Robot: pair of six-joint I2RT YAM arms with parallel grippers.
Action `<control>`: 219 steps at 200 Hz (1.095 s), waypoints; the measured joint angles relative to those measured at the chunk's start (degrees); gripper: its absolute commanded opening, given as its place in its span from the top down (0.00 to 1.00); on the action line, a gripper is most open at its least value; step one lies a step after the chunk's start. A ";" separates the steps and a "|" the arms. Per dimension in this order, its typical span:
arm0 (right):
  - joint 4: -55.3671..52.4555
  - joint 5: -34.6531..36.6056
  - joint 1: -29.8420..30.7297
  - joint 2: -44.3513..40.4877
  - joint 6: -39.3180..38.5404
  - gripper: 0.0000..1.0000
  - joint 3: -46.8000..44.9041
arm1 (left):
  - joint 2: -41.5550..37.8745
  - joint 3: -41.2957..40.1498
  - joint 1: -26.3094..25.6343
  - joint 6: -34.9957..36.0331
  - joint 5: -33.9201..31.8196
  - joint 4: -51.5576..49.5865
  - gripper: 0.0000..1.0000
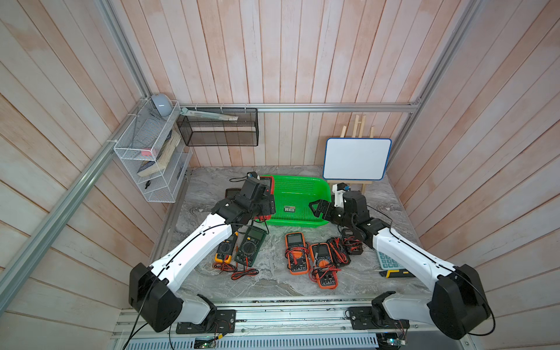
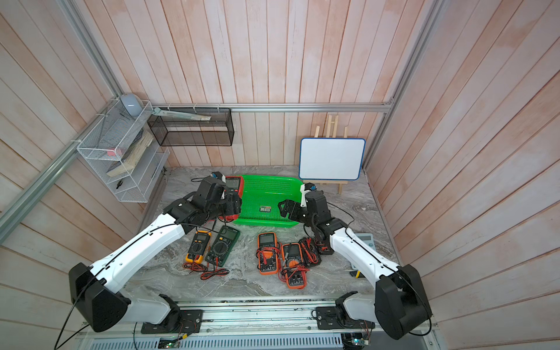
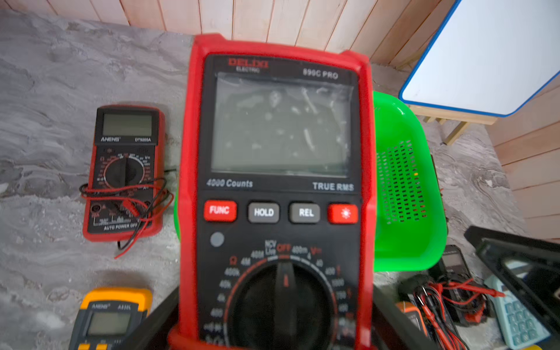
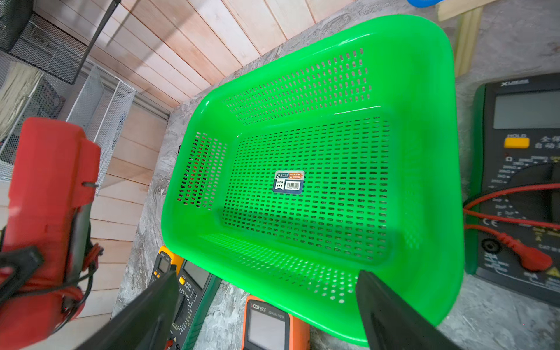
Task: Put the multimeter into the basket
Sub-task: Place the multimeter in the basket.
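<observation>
Toward the far edge of the plank-walled marbled desk (image 1: 272,286), our left gripper (image 3: 277,330) clasped the red multimeter (image 3: 278,136) aloft beside the left rim of the green basket (image 4: 424,151), while our right gripper (image 1: 317,207) hovered wide open over its right rim.

The bright green perforated plastic basket (image 1: 298,189) sits on the grey marbled desk (image 1: 272,285), behind an orange-cased multimeter (image 1: 296,253), left of and before the blue-framed whiteboard (image 1: 357,159).

Red multimeter (image 3: 278,181) aloft beside green basket (image 4: 424,75)
</observation>
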 measured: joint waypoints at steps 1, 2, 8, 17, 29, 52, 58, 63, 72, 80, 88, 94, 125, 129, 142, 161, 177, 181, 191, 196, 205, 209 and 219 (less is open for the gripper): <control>0.09 0.00 0.00 0.11 0.02 0.03 0.04 | 0.42 0.26 0.15 0.17 0.02 0.24 1.00; 0.13 -0.02 0.00 0.17 0.00 0.03 0.07 | 0.61 0.39 0.22 0.28 0.07 0.28 1.00; 0.28 -0.02 0.00 0.59 0.13 0.03 0.31 | 2.16 1.46 0.79 1.01 0.22 0.90 1.00; 0.50 -0.02 0.04 1.09 0.22 0.03 0.59 | 4.63 3.26 1.55 2.21 0.33 1.88 1.00; 0.63 -0.02 0.20 1.62 0.24 0.03 1.11 | 7.85 5.57 2.27 3.54 0.28 2.97 1.00; 0.74 0.02 1.11 2.05 0.20 0.03 2.01 | 13.84 10.12 3.10 5.51 0.22 4.46 1.00; 0.72 0.04 1.38 2.10 0.17 0.03 2.21 | 15.30 11.06 3.21 5.73 0.20 4.76 1.00; 0.83 0.04 1.60 2.14 0.15 0.03 2.25 | 16.52 11.82 3.28 5.92 0.20 5.07 1.00; 0.83 0.04 1.86 2.14 0.15 0.03 2.29 | 18.45 12.87 3.37 6.14 0.20 5.53 1.00; 0.79 0.07 2.05 2.16 0.15 0.03 2.29 | 19.87 13.33 3.43 6.27 0.17 5.86 1.00; 0.81 0.09 2.16 2.16 0.15 0.03 2.29 | 21.07 13.62 3.48 6.29 0.17 5.97 1.00; 0.81 0.09 2.21 2.16 0.15 0.03 2.29 | 21.79 13.62 3.48 6.29 0.17 6.08 1.00; 0.81 0.28 2.21 2.16 0.00 0.03 2.29 | 24.68 13.51 3.48 6.03 0.09 5.99 1.00; 0.81 0.31 2.21 2.16 -0.04 0.03 2.29 | 24.83 13.29 3.48 5.97 0.00 6.08 1.00; 0.79 0.44 2.21 2.16 -0.24 0.03 2.29 | 24.85 12.15 3.48 5.57 -0.22 6.47 1.00; 0.79 0.50 2.21 2.16 -0.76 0.03 2.29 | 24.85 10.27 3.48 4.98 -0.28 7.15 1.00; 0.79 0.66 2.21 2.27 -1.16 0.03 2.29 | 24.85 8.85 3.48 4.37 -0.39 7.08 1.00; 0.79 0.68 2.21 2.32 -1.27 0.03 2.29 | 24.85 8.44 3.48 4.28 -0.48 7.17 1.00; 0.72 0.72 2.21 2.47 -1.38 0.03 2.29 | 24.85 7.69 3.48 4.04 -0.66 7.19 1.00; 0.66 0.81 2.21 2.51 -1.44 0.03 2.29 | 24.87 7.43 3.48 3.93 -0.81 7.17 1.00; 0.59 0.90 2.21 2.60 -1.60 0.03 2.29 | 25.11 7.32 3.48 3.87 -1.11 7.04 1.00; 0.59 0.92 2.19 2.64 -1.64 0.03 2.29 | 25.24 7.32 3.48 3.87 -1.22 7.08 1.00; 0.57 0.98 2.19 2.73 -1.79 0.03 2.29 | 25.62 7.32 3.58 3.85 -1.46 7.37 1.00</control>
